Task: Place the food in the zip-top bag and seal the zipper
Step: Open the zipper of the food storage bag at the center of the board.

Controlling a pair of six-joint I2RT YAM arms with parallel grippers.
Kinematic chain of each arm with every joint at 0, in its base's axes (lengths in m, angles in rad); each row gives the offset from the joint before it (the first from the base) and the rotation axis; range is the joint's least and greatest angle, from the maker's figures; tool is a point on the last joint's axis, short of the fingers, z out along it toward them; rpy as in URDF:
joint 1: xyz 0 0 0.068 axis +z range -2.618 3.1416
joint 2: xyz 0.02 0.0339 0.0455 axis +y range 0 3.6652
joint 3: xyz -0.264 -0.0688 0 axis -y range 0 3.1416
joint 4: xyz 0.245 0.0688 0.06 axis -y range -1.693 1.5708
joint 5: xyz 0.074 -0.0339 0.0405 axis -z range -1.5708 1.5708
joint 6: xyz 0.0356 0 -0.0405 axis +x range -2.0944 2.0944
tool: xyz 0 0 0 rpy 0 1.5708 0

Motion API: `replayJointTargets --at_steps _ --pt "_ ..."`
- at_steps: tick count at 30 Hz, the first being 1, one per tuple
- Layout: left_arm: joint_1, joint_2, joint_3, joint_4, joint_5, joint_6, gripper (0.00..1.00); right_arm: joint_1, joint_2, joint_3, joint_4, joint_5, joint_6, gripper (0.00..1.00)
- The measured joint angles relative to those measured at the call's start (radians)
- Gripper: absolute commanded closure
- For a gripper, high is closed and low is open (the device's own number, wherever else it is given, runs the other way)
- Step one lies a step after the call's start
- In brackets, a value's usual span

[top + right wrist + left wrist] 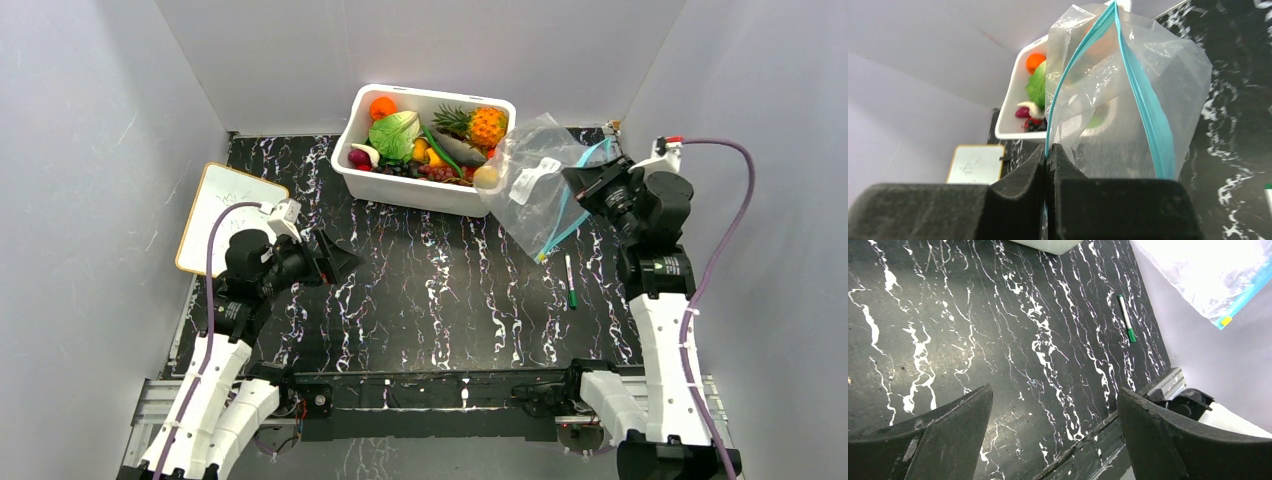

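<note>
Our right pincer (1047,150) is pressed together on one lip of the zip-top bag (530,175), holding it up at about two o'clock over the tabletop (430,300). The bag's film touches the right corner of the white tub (420,190). Our left pincer (335,258) is spread and empty at nine o'clock. All the food (430,140) lies in the tub at twelve o'clock. We judge the one-sided hold to be the risk. The zipper (568,215) lips hang apart, but a piece could hit film, drop, or tug the bag loose.
</note>
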Motion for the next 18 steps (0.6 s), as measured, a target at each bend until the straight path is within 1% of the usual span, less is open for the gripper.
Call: replayJointTargets --at_steps 3,8,9,13,18 --pt "0.0 0.016 -0.001 0.013 0.029 -0.011 0.1 0.07 -0.006 -0.039 0.031 -0.01 0.037 1.0" --pt "0.0 0.017 -0.005 0.029 0.055 -0.029 0.11 0.273 0.021 -0.089 0.066 0.02 0.072 1.0" --pt "0.0 0.016 -0.005 0.032 0.057 -0.031 0.12 0.33 0.031 -0.1 0.075 0.034 0.079 1.0" --pt "0.0 0.018 -0.002 0.034 0.061 -0.032 0.14 0.476 0.064 -0.125 0.106 0.086 0.111 1.0" --pt "0.0 0.048 0.026 0.047 0.071 -0.013 0.16 0.623 0.127 -0.137 0.177 0.176 0.184 1.0"
